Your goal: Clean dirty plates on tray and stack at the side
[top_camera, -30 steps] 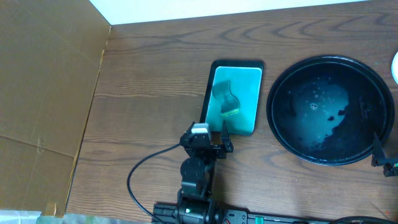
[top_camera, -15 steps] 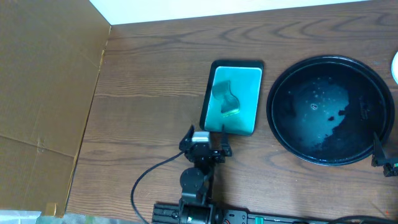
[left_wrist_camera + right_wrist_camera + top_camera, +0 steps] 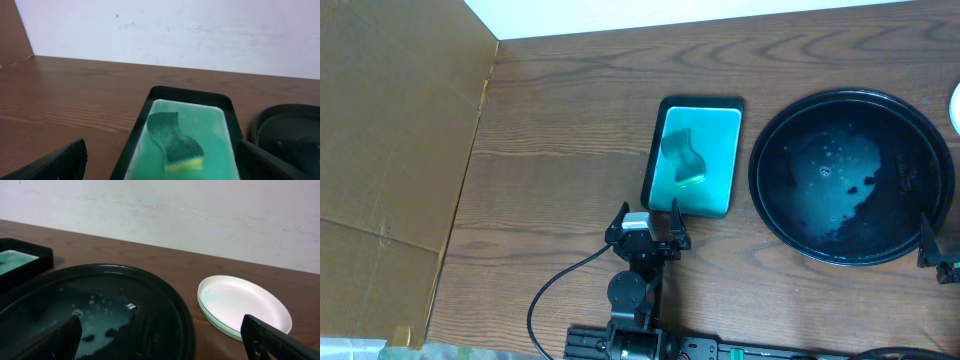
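Note:
The round black tray (image 3: 898,128) lies at the right, holding only soapy water and dark smears; it also shows in the right wrist view (image 3: 165,305) and at the right edge of the left wrist view (image 3: 285,127). The plates (image 3: 244,304) sit stacked on the table right of the tray, white on top with pale aqua rims beneath; overhead shows only a sliver (image 3: 956,106). My right gripper (image 3: 165,352) is open and empty over the tray's near right rim, seen at the overhead view's edge (image 3: 934,255). My left gripper (image 3: 648,222) is open and empty.
A rectangular black-rimmed teal tray (image 3: 722,125) holds a green-and-yellow sponge (image 3: 684,160), just beyond the left gripper; the sponge also shows in the left wrist view (image 3: 175,142). A brown cardboard panel (image 3: 390,150) covers the left. A white wall is at the back.
My left gripper has drawn back from the teal tray toward the table's front edge, open and empty. The right arm, tray and plates have not moved.

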Action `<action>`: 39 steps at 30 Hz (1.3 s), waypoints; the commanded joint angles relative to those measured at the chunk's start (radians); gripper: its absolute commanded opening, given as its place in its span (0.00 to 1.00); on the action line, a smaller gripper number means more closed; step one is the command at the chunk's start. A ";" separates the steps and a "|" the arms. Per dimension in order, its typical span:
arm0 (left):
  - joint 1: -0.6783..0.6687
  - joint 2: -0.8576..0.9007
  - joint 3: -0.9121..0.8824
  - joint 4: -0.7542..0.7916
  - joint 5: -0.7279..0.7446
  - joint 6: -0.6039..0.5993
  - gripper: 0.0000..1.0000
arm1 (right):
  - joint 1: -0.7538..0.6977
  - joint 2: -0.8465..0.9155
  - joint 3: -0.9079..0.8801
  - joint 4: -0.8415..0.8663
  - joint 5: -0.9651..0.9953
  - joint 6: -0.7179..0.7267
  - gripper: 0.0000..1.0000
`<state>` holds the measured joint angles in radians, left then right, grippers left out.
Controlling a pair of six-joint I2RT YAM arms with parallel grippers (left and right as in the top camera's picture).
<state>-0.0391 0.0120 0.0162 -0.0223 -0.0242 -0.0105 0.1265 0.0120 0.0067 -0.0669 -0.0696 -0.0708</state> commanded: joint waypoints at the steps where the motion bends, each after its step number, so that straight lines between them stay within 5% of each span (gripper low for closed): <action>1: -0.006 -0.010 -0.012 -0.052 0.006 0.029 0.94 | -0.005 -0.005 -0.001 -0.005 0.009 -0.013 0.99; 39: -0.020 -0.007 -0.012 -0.051 0.010 0.058 0.94 | -0.005 -0.005 -0.001 -0.005 0.009 -0.013 0.99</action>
<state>-0.0555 0.0120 0.0177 -0.0254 -0.0059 0.0311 0.1265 0.0120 0.0067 -0.0669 -0.0696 -0.0708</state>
